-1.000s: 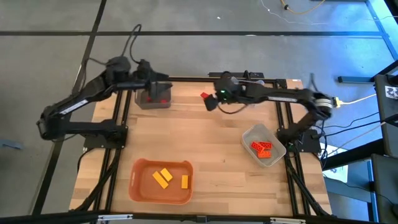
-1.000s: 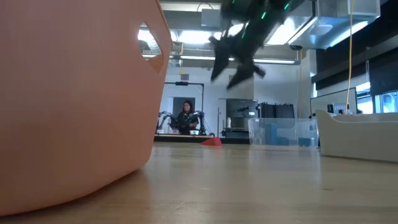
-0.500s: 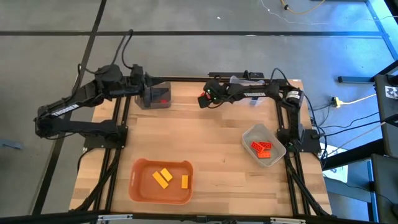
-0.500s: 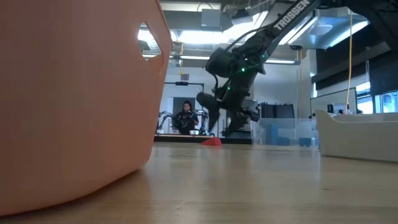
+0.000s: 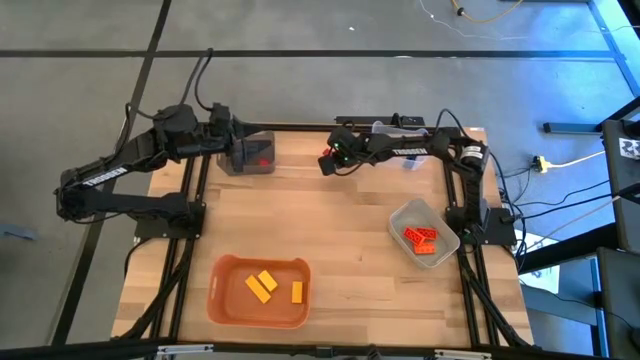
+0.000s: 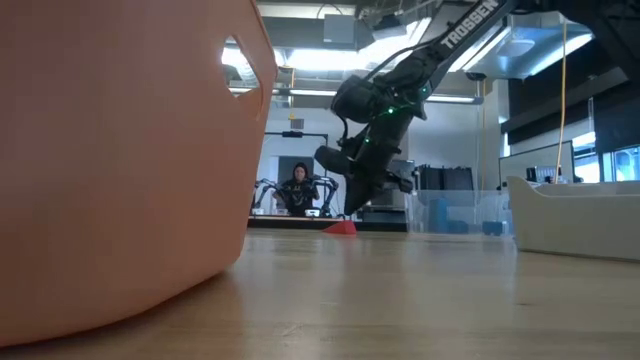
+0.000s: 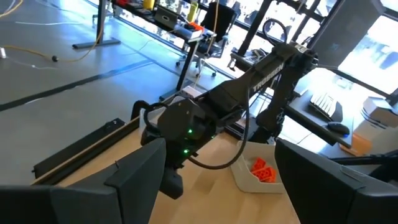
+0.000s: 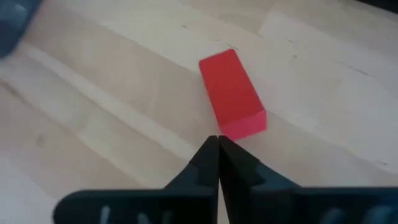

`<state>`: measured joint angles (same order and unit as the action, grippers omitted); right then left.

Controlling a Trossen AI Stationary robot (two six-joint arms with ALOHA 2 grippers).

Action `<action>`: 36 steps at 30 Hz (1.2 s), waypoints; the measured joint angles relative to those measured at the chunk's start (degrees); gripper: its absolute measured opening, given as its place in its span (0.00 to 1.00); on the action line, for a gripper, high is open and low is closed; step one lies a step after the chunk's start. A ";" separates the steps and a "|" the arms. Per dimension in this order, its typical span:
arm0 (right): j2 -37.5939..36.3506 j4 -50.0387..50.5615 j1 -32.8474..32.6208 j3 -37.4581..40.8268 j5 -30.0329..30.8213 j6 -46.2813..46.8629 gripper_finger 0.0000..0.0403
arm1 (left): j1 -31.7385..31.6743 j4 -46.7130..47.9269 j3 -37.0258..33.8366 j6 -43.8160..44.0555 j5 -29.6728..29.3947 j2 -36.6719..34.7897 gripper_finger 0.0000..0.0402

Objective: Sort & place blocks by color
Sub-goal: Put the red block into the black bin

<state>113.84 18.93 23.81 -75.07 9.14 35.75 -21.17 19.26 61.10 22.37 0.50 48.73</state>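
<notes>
Only the right wrist view shows that the right gripper [image 8: 218, 142] has its fingers pressed together with nothing between, the tips just beside a red block [image 8: 232, 94] lying on the wooden table [image 5: 340, 220]. The high view shows this at the far edge. The left gripper [image 5: 232, 140] stands wide apart above a dark bin [image 5: 248, 155]. Red blocks [image 5: 421, 238] lie in a light grey bin [image 5: 405, 216], yellow blocks [image 5: 262, 285] in an orange bin [image 5: 228, 305]. In the low view a person [image 6: 299, 190] sits in the room behind.
</notes>
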 joint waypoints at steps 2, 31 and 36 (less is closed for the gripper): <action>0.61 -0.29 0.62 0.02 -0.36 0.00 0.01 | 0.00 0.22 0.00 0.00 -0.11 0.00 0.73; 1.94 0.94 3.16 -0.01 -13.06 -5.55 0.00 | -0.02 2.59 -0.07 0.07 -1.05 0.56 0.73; -1.06 11.80 1.30 0.24 -15.17 -10.92 0.00 | -0.01 2.64 -0.07 -0.28 -1.26 0.67 0.73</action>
<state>112.78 30.73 25.11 -74.83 -6.03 24.83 -21.18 21.90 61.04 22.09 -0.77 49.40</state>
